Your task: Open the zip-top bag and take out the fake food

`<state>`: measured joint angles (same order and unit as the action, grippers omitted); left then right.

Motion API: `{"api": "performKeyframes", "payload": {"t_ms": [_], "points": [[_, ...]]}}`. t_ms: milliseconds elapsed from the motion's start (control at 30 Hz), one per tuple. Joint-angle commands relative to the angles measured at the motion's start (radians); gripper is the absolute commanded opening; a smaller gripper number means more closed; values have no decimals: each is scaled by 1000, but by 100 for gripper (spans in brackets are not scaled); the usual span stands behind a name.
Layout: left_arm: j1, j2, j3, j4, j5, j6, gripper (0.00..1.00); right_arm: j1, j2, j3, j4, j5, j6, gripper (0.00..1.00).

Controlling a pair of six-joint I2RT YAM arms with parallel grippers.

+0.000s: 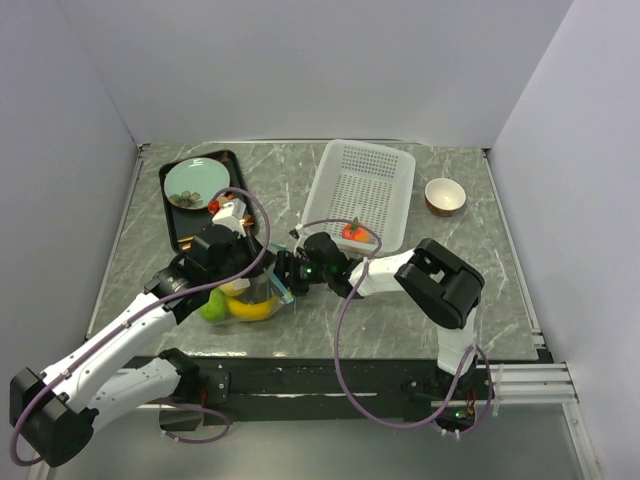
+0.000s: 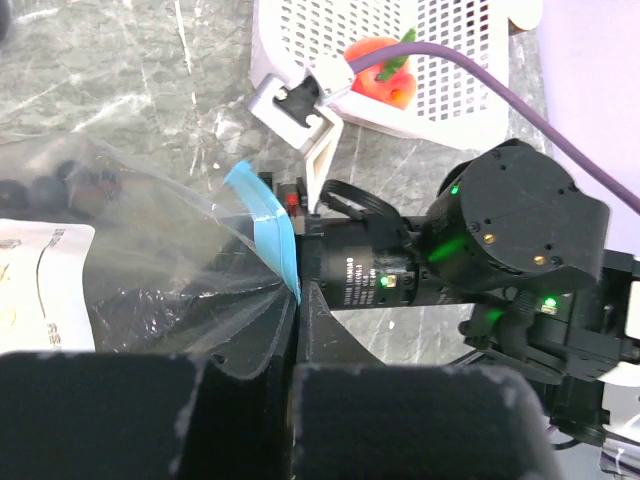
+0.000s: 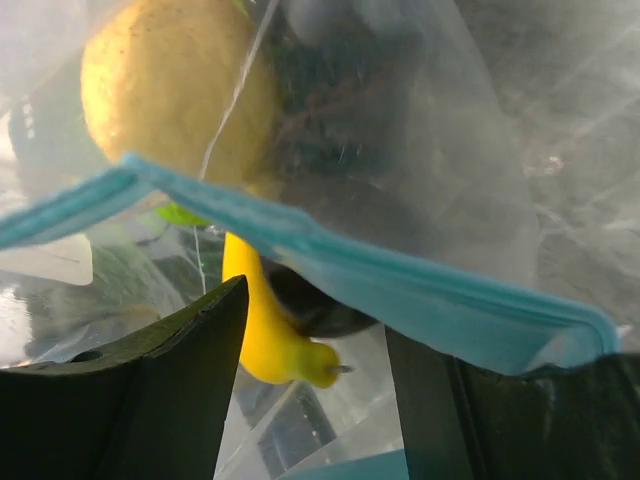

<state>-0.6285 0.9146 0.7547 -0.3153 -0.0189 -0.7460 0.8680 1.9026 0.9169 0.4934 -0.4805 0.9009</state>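
The clear zip-top bag [image 1: 245,298] lies at the table's middle, its teal zipper strip [image 2: 266,227] turned toward the right arm. My left gripper [image 2: 293,312] is shut on the bag's edge right beside that strip. Through the plastic I see fake food: a lime [image 1: 213,305], a banana [image 3: 262,325], a lemon [image 3: 170,95] and something dark [image 3: 335,130]. My right gripper [image 3: 320,365] stands open at the bag's mouth under the zipper strip [image 3: 400,292], with the banana's tip between its fingers. An orange-red toy fruit [image 1: 353,235] lies in the basket.
The white perforated basket [image 1: 365,180] stands just behind the right gripper. A dark tray [image 1: 178,230] with a pale green plate [image 1: 195,180] sits at the back left. A small bowl [image 1: 444,195] is at the back right. Both wrists crowd the bag.
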Motion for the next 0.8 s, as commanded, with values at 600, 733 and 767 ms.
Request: {"api": "performKeyframes", "payload": {"t_ms": [600, 733, 767], "points": [[-7, -284, -104, -309, -289, -446, 11, 46, -4, 106, -114, 126, -145, 68], [-7, -310, -253, -222, -309, -535, 1, 52, 4, 129, -145, 148, -164, 71], [-7, -306, -271, -206, -315, -542, 1, 54, 7, 143, -168, 155, -172, 72]]}}
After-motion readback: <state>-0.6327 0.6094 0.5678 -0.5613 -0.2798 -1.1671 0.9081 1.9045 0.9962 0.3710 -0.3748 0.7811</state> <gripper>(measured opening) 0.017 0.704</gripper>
